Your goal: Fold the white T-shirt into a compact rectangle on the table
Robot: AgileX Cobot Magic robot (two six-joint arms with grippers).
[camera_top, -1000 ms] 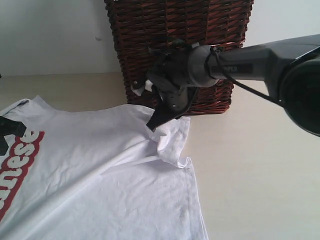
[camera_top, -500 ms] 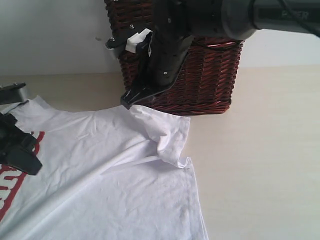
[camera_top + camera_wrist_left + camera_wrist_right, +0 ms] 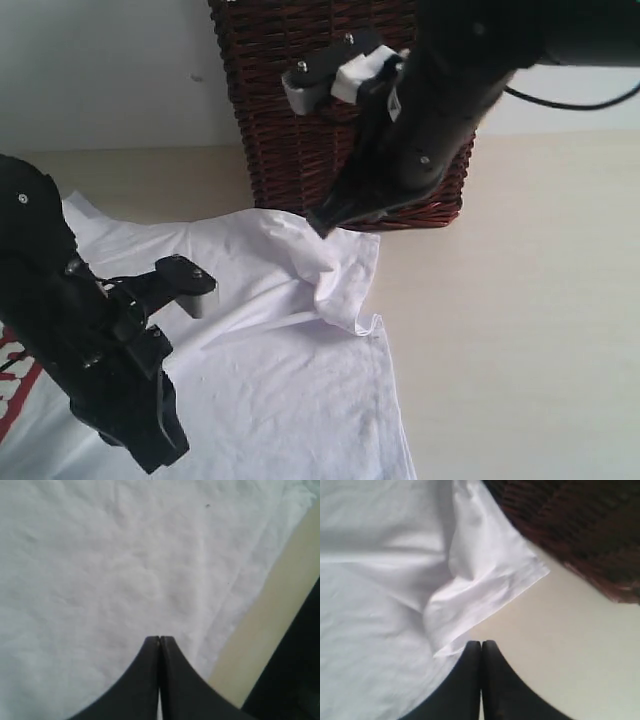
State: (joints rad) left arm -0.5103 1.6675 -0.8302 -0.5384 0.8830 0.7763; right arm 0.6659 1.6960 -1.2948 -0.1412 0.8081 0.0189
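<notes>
Reading the print: a strip of red lettering (image 3: 18, 392) shows on the white T-shirt (image 3: 280, 350), just beside the left arm, which covers most of it. The letters cannot be read.
Left gripper (image 3: 160, 458): the jaws are pressed together with nothing between them, and the tip hangs over the plain body of the shirt.
Right gripper (image 3: 318, 222): the jaws are pressed together and empty. The tip is near the rumpled sleeve (image 3: 345, 285), and the wicker basket (image 3: 290, 120) stands just behind it.
T-shirt: it lies spread on the table (image 3: 520, 300) beneath both grippers, with the sleeve bunched in soft folds close to the basket's foot.
Surface: pale beige, and bare on the far side of the right gripper.
Room: a plain pale wall (image 3: 100, 70) rises behind the basket.
Left wrist view only: creased cloth fills the view, with a tiny dark speck (image 3: 207, 506) ahead of the closed tip and a strip of table beside it.
Right wrist view only: the sleeve's hem curls over itself ahead of the tip, which sits where cloth meets table.
Exterior view only: both arms, and the basket's woven side.
</notes>
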